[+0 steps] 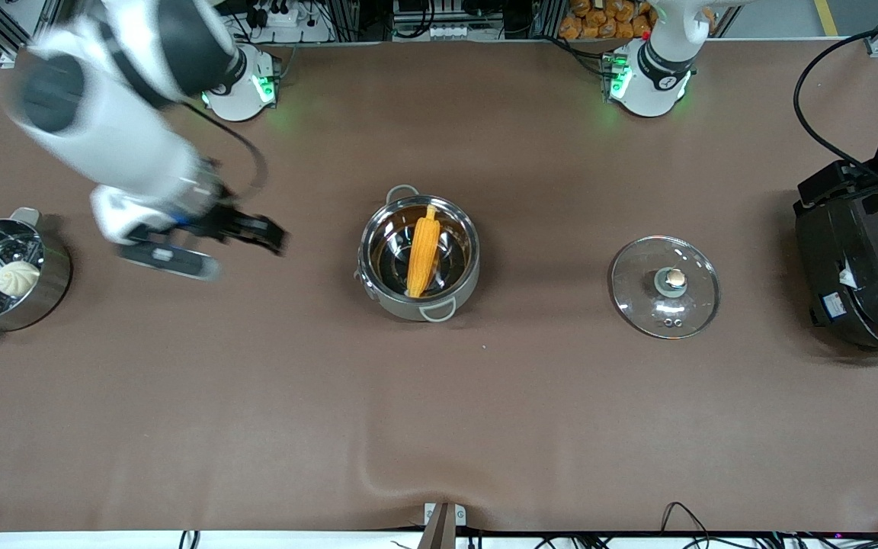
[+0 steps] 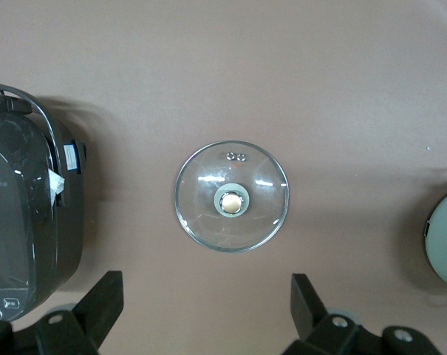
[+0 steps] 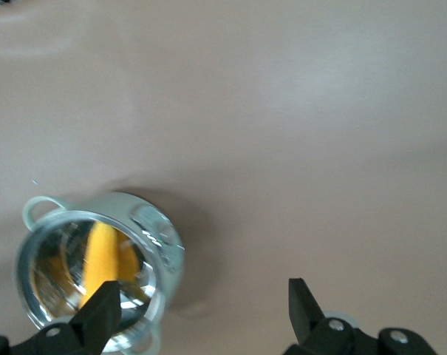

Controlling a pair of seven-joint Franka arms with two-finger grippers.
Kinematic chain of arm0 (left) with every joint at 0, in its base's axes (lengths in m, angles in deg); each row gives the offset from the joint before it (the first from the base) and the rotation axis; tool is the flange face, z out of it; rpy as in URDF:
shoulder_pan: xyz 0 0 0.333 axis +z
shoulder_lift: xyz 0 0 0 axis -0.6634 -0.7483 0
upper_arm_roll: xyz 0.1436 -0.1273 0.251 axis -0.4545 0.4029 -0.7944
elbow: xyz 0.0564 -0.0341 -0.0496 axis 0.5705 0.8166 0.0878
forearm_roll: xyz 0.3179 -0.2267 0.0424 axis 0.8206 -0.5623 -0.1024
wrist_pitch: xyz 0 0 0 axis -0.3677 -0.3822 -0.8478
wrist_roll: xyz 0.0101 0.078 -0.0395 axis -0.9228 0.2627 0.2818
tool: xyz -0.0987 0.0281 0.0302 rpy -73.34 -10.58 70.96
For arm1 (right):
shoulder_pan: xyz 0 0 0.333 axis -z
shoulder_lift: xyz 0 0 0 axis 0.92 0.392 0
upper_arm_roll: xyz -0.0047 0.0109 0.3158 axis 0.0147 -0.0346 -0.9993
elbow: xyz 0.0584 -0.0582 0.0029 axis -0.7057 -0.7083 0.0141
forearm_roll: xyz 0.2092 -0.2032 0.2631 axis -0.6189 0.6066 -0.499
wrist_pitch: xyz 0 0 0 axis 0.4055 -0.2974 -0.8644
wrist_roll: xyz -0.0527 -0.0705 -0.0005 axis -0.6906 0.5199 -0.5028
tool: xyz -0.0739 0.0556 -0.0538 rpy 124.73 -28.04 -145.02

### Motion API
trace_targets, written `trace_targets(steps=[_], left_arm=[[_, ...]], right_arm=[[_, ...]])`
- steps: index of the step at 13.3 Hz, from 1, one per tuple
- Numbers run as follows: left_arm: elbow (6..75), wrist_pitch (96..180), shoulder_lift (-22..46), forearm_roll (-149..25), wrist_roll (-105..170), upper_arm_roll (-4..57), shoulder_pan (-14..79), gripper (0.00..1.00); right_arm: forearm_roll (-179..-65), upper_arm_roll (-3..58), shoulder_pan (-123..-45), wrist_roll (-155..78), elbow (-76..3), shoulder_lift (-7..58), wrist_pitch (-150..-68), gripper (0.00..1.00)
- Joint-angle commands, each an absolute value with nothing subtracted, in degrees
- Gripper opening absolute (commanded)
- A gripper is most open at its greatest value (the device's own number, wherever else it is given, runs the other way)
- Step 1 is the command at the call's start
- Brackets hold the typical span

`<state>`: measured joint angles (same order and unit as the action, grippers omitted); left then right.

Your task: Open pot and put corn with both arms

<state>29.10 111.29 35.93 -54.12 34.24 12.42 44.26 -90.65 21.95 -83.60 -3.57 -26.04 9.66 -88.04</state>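
The steel pot (image 1: pixel 401 309) stands uncovered at the table's middle. The yellow corn (image 1: pixel 422 248) lies inside it, leaning on the rim. Its glass lid (image 1: pixel 637 290) lies knob up on the cloth toward the left arm's end. My right gripper (image 1: pixel 260 232) is open and empty, in the air over bare cloth between the steamer pot and the pot. Its wrist view shows the open gripper (image 3: pixel 205 296) with the pot (image 3: pixel 160 251) and corn (image 3: pixel 101 259) beside one finger. My left gripper (image 2: pixel 207 288) is open and empty, high above the lid (image 2: pixel 201 200); it shows at the right edge of the front view.
A steel steamer pot (image 1: pixel 50 282) with a white bun (image 1: pixel 17 277) stands at the right arm's end. A large black rice cooker (image 1: pixel 858 282) stands at the left arm's end, beside the lid; it also shows in the left wrist view (image 2: pixel 24 222).
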Motion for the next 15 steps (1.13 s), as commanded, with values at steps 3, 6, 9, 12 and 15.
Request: trace_targets(steps=[3,6,9,12,15], left_arm=[[29.10,109.91,36.61,-53.83,35.53,12.53,44.55,1.00],[29.10,109.03,36.61,-53.75,35.44,12.27,44.63,1.00],[28.84,108.94,36.61,-53.75,35.35,12.18,44.63,1.00],[28.57,108.94,36.61,-53.13,35.44,12.18,44.55,1.00],[28.57,108.94,36.61,-52.87,35.35,12.18,44.55,1.00]], right_arm=[[-90.85,29.30,-79.22,-21.22,-17.05,7.79,-76.17,1.00],[-89.20,35.56,-79.14,-31.35,-17.04,6.82,-74.41,1.00],[-86.90,37.50,-78.96,-35.68,-17.31,6.11,-74.05,1.00],[-86.81,38.21,-79.05,-35.86,-16.96,5.76,-73.88,1.00],[-86.81,38.91,-79.05,-38.13,-17.30,5.67,-73.88,1.00]])
